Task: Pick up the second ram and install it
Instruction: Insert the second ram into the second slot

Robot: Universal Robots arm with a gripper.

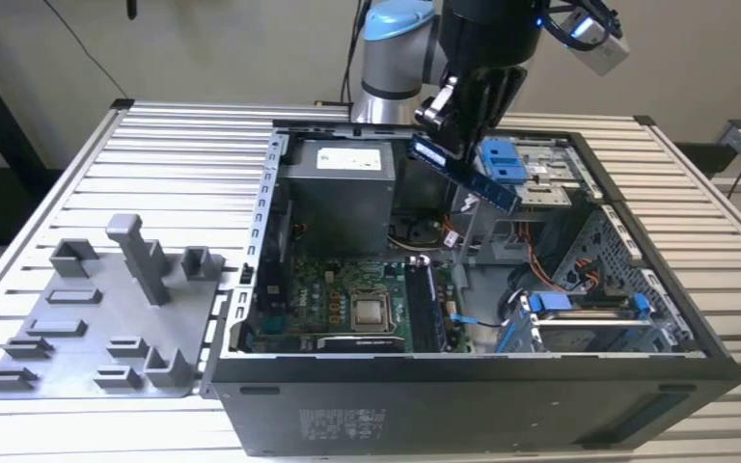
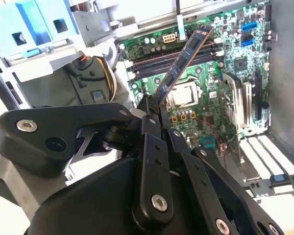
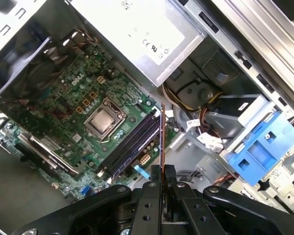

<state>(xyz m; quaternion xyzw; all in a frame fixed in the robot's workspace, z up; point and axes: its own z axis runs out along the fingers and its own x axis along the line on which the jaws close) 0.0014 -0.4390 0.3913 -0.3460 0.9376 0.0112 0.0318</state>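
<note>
My gripper (image 1: 452,128) is shut on the second ram (image 1: 477,177), a thin dark blue-green stick that slants down from the fingers above the back of the open computer case (image 1: 474,386). In the second wrist view the ram (image 2: 183,61) juts out from the gripper (image 2: 151,108) over the green motherboard (image 2: 220,93), with its far end above the long memory slots (image 2: 169,61). The first wrist view has the ram (image 3: 162,134) edge-on, held in the gripper (image 3: 162,172) beside the slots (image 3: 132,142) and well above them.
A grey power supply (image 1: 336,193) fills the case's back corner. The processor (image 1: 370,311) lies on the motherboard (image 1: 325,299). Blue drive brackets (image 1: 504,159) and cables sit on the exterior view's right. A grey fixture plate (image 1: 94,328) with posts lies left of the case.
</note>
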